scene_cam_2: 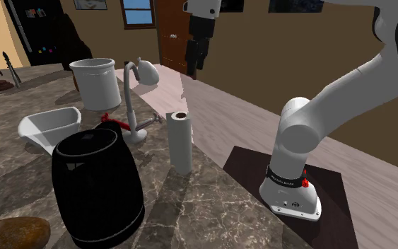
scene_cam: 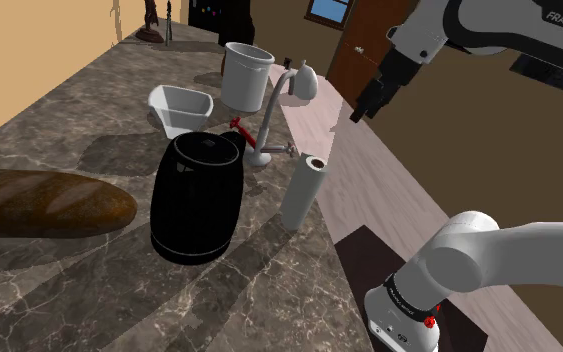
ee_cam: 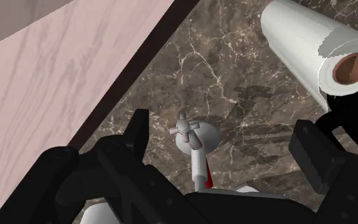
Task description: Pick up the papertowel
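Pincer (scene_cam: 359,110) open, aloft, paper towel (scene_cam: 303,190) below, apart

Dark brown, white-veined marble countertop (scene_cam: 69,290), unevenly lit. Pale pinkish wood-plank floor (scene_cam_2: 247,117) runs alongside it. Ochre-yellow wall (scene_cam: 19,50) borders the counter. Brown wooden door (scene_cam_2: 169,42) and small blue-paned window (scene_cam_2: 138,10) sit in a dark brown wall (scene_cam_2: 303,60).
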Motion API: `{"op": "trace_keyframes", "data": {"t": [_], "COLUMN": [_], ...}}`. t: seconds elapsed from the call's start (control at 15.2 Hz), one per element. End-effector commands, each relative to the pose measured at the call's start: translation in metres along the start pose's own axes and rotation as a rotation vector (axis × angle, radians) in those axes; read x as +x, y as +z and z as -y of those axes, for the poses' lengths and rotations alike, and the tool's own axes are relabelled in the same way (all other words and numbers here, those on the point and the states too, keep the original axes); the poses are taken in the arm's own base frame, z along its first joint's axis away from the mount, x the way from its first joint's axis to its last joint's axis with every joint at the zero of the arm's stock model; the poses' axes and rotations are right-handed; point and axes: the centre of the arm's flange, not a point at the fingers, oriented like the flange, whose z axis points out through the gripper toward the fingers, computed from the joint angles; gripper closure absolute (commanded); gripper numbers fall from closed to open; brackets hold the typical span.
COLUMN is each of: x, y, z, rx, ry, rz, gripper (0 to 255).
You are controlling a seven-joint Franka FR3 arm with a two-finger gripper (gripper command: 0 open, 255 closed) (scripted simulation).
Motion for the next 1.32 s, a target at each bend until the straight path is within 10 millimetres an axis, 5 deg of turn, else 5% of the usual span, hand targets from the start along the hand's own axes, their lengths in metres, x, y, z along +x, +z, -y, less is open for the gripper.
{"op": "trace_keyframes", "data": {"t": [0.0,0.79,1.25], "x": [0.000,0.024,0.019], "y": [0.000,0.083,0.119], "z": [0.000,0.133,0.131], "rx": [0.000,0.012,0.012], "ry": [0.000,-0.005,-0.005], "rz": [0.000,0.081,0.081], "gripper": [0,0,0]}}
